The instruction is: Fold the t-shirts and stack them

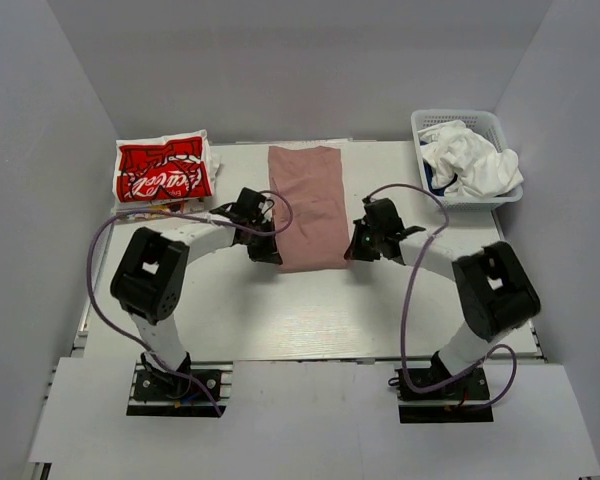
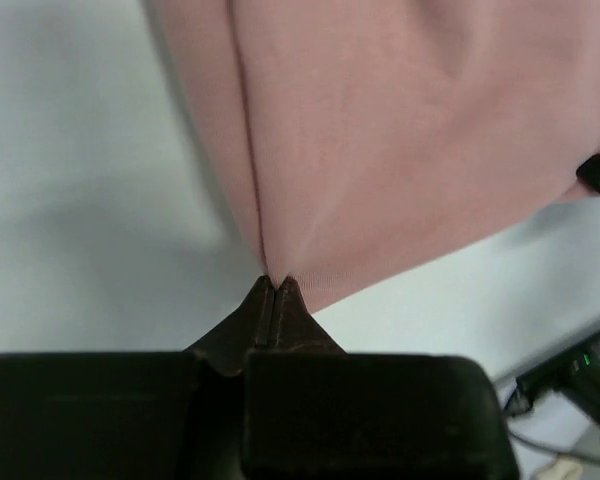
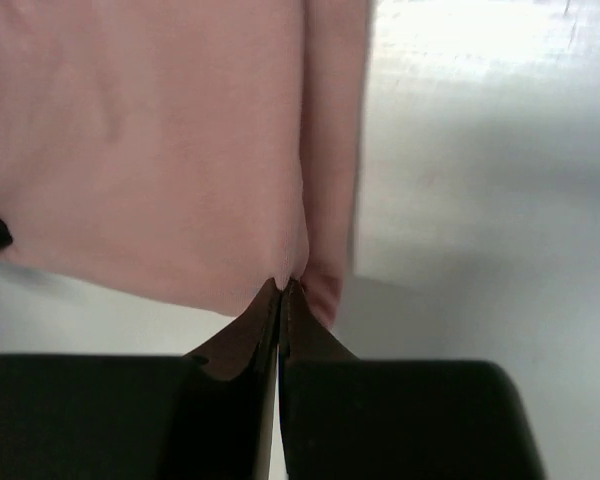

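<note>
At the far left corner of the white table lies a folded red t-shirt with white script lettering. It is close to the pale left wall, so there is little room on that side. The left gripper is at the near left corner of the dusty pink t-shirt, which lies in the middle of the table as a long narrow strip running from the far edge toward the arms. Its jaws are pressed fully together and pinch the corner of the pink cloth, just where a fold line ends. This is clear only in the left wrist view, because from the top the fingertips look very small. The right gripper is closed in the same way on the near right corner, on the doubled edge of the strip. Between the near hem and the arm bases the table is bare and wide. In the far right corner stands a white plastic mesh basket holding a crumpled white t-shirt. Only the top view shows the basket and the red t-shirt.
</note>
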Robot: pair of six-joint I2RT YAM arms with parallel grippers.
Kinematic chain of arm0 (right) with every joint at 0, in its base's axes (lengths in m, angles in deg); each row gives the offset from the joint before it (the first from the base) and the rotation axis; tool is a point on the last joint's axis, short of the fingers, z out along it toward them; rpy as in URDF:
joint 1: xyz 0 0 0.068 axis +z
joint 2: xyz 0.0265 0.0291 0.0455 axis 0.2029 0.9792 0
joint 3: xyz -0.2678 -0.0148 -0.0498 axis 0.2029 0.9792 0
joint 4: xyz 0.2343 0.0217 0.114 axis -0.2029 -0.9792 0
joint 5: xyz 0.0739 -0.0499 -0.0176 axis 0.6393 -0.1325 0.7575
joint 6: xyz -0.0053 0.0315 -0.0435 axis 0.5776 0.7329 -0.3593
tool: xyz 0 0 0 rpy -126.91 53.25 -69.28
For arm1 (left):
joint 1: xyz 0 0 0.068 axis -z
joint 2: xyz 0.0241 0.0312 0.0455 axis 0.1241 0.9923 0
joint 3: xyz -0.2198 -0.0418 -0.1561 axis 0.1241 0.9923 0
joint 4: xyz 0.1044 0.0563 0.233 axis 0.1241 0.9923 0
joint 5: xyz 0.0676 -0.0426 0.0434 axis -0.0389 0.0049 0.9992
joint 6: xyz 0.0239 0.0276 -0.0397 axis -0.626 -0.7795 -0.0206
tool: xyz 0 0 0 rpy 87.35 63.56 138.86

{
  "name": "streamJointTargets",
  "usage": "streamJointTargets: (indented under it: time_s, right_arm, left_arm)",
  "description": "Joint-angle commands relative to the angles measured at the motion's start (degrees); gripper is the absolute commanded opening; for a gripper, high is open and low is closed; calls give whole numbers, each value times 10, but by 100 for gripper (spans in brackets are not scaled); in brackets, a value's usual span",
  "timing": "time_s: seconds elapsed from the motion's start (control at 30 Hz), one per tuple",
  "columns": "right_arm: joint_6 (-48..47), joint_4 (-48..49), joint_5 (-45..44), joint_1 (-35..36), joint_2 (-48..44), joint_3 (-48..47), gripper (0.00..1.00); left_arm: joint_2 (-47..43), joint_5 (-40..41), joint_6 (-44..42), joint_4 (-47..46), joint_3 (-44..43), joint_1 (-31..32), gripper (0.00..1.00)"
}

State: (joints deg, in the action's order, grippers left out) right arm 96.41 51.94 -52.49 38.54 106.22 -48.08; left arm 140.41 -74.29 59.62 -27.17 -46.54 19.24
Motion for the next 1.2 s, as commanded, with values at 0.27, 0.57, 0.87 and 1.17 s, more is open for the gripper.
streamJointTargets:
  time_s: [0.27, 0.57, 0.87, 1.17]
  right_arm:
    - [-27, -176, 63, 22, -316, 30, 0]
    - [-34, -177, 4, 15, -248, -117, 0]
    - [-55, -200, 8, -12, 3, -338, 0]
    - [-55, -273, 36, -49, 236, -575, 0]
  left_arm:
    - [-312, -45, 36, 35, 80, 49, 0]
    - [-266, 44, 41, 65, -53, 36, 0]
    - [-99, 210, 47, 147, -227, 5, 0]
    - [94, 157, 12, 133, -364, -47, 0]
